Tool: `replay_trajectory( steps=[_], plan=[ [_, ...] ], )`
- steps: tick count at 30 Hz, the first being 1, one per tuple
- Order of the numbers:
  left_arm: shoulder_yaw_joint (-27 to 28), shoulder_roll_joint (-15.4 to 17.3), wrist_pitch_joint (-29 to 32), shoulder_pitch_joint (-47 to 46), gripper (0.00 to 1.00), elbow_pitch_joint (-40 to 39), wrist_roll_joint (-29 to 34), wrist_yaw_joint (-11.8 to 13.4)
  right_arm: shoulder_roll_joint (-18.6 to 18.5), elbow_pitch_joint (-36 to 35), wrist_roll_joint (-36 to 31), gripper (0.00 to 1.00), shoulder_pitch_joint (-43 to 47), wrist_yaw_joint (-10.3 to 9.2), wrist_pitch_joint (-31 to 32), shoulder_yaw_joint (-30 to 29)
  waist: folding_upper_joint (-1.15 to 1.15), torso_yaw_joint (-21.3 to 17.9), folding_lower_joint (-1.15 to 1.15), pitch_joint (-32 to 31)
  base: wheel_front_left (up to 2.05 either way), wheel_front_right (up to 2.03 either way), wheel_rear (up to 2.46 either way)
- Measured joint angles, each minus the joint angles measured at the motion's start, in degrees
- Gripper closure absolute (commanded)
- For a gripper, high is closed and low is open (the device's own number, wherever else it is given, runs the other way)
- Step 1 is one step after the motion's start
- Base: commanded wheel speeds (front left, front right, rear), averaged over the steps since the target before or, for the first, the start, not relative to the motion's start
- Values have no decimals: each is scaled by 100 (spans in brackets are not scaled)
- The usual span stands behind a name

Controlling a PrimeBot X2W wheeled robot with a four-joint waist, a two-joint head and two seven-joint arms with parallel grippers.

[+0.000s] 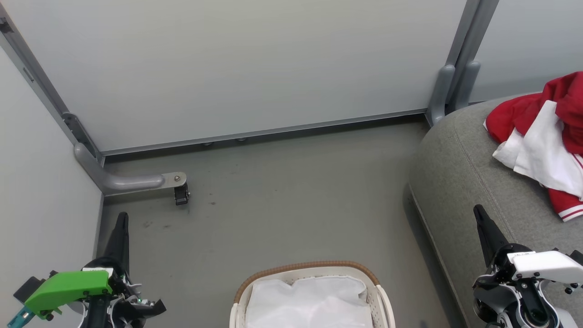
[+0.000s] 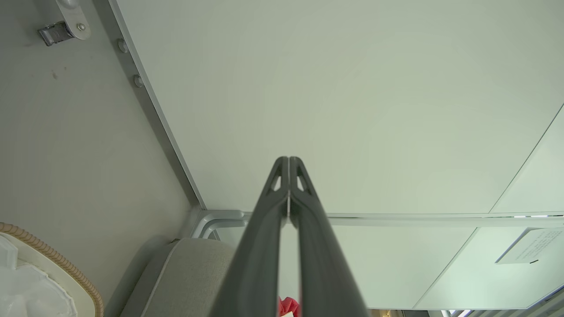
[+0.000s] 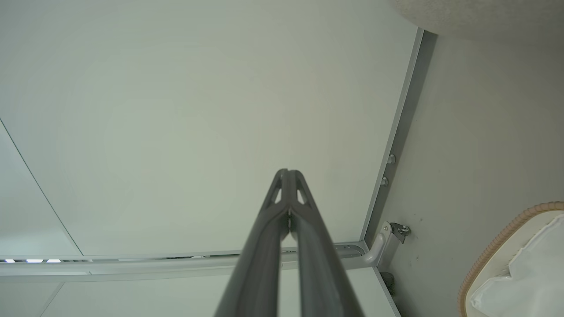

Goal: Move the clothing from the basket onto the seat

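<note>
Clearly the clothing lies on the seat, beyond the right tool.

No text, label, brand or number can be read anywhere: the one candidate, a white paper sheet fixed to the pale partition panel just beside the panel's grey rail, carries several lines of dark print too small and blurred to make out.

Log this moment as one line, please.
left tool: shut, empty | right tool: shut, empty | clothing: on seat | basket: white lining showing
</note>
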Motion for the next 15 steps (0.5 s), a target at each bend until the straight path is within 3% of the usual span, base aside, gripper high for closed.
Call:
replay_trajectory(
  steps=[15],
  plan=[
    [0, 0, 0, 0, 100, -1, 0, 0, 0, 0, 0, 100, -1, 0, 0, 0, 0, 0, 0, 0, 0, 0, 0]
  ],
)
